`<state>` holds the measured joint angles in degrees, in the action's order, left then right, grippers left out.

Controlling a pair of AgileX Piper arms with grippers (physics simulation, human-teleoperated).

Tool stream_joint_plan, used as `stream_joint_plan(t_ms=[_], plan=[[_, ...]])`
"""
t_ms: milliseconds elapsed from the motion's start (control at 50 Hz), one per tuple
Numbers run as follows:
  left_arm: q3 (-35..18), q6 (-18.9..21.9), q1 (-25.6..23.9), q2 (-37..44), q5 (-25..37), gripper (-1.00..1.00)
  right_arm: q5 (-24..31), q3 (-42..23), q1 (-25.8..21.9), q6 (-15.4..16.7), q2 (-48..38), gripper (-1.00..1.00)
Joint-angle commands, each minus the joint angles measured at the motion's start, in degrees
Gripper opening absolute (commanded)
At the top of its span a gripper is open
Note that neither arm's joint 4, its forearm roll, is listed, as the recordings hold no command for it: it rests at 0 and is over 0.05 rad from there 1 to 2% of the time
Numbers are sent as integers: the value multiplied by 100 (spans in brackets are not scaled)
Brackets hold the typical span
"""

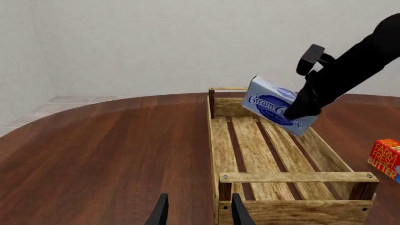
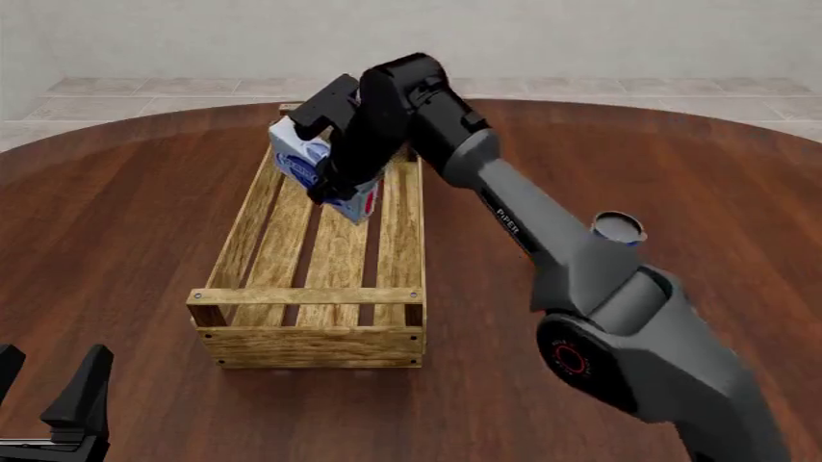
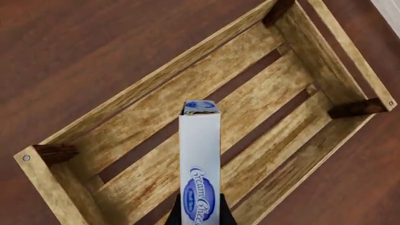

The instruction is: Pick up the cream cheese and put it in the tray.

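The cream cheese (image 2: 303, 159) is a white-light blue box with a dark blue oval logo. My right gripper (image 2: 337, 183) is shut on it and holds it tilted above the far half of the tray (image 2: 308, 308), a long light-wood slatted crate. In the right wrist view the cream cheese (image 3: 200, 164) sticks out from between the fingers over the tray's slats (image 3: 150, 154). The left wrist view shows the cream cheese (image 1: 270, 103) hanging over the tray (image 1: 293, 178). My left gripper (image 1: 196, 212) is open near the tray's near left corner, holding nothing; in the front view the left gripper (image 2: 52, 404) sits at the bottom left.
A red-orange butter box (image 1: 386, 158) lies on the wooden table to the right of the tray. A small blue-topped can (image 2: 618, 229) stands behind the right arm. The round table's far edge (image 2: 617, 106) meets a tiled floor.
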<state>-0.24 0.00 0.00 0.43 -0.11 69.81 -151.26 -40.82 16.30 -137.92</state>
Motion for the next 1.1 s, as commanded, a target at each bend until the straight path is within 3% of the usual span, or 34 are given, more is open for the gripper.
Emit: stream_joint_plan(t_ms=[20,1100], plan=[[0,0,1,-1,0,100,4,-383,-159,-187,-515,-100],[0,1,-1,0,0,100,-3,-694,-200,-256,-1561,-100]])
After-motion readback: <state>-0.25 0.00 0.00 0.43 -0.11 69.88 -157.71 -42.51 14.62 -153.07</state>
